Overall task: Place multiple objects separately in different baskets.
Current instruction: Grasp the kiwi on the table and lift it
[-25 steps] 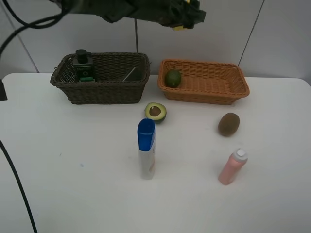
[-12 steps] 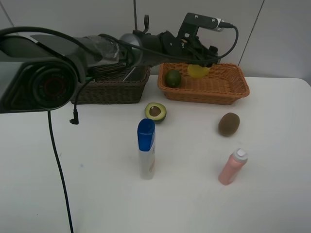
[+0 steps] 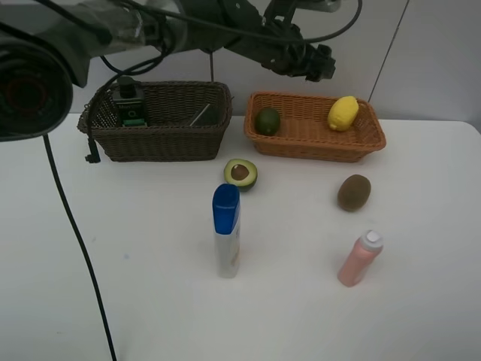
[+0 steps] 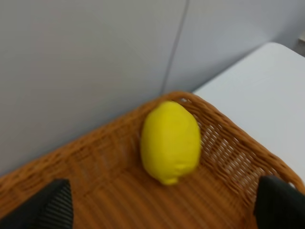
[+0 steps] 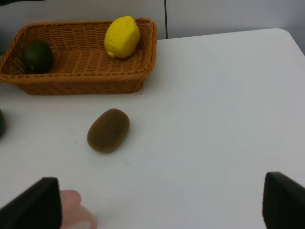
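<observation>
The yellow lemon [image 3: 343, 113] lies in the right end of the orange-tan basket [image 3: 316, 147]; the green avocado [image 3: 267, 120] lies in its left end. My left gripper [image 3: 319, 66] hangs open and empty above and behind this basket; its wrist view shows the lemon [image 4: 170, 140] below the spread fingers [image 4: 52, 206]. The halved avocado [image 3: 240, 174], brown kiwi [image 3: 353, 192], blue-capped white bottle [image 3: 226, 229] and pink bottle [image 3: 359, 258] are on the table. The dark brown basket [image 3: 158, 139] holds the pump bottle [image 3: 129, 101] and the eraser block [image 3: 201, 114]. My right gripper [image 5: 162, 205] is open, above the table near the kiwi [image 5: 108, 130].
The white table [image 3: 113, 286] meets a grey wall behind the baskets. My left arm's dark body [image 3: 188, 22] stretches across the top, above the dark basket. A black cable [image 3: 71, 218] hangs over the table's left side.
My left gripper held the lemon over the orange-tan basket, then let it go. The lemon now rests in the basket's right end and the gripper has lifted away.
</observation>
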Available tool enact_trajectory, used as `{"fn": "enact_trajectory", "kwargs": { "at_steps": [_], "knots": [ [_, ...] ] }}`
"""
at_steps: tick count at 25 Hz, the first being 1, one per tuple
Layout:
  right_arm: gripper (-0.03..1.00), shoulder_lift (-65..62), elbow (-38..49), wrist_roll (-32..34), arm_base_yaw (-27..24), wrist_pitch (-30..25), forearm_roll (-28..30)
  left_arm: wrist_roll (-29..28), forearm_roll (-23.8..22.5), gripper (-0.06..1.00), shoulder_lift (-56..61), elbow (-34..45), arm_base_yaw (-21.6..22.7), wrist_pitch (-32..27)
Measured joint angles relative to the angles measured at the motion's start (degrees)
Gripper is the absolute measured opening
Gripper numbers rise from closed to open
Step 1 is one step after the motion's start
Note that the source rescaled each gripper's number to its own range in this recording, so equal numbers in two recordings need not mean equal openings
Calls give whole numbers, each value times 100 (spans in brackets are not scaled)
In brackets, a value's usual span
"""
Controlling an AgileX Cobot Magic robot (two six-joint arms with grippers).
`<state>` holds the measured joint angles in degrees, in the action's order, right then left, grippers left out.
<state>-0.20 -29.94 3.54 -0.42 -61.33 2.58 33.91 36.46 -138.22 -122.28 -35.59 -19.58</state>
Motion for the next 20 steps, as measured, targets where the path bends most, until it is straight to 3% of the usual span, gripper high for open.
{"fn": "enact_trajectory", "kwargs": {
  "at_steps": [6,8,11,15,20],
  "knots": [
    [100,0,0,0,0,0,0,-229,-88,100,880,-17,569,-3075],
    [100,0,0,0,0,0,0,-623,-288,100,1029,-17,837,-3737],
    [100,0,0,0,0,0,0,-1516,-938,100,1177,-36,1341,-4628],
    [100,0,0,0,0,0,0,-2454,-1940,100,1412,248,1969,-4896],
    [100,0,0,0,0,0,0,-2831,-2509,100,2220,1464,2541,-4908]
  ]
}}
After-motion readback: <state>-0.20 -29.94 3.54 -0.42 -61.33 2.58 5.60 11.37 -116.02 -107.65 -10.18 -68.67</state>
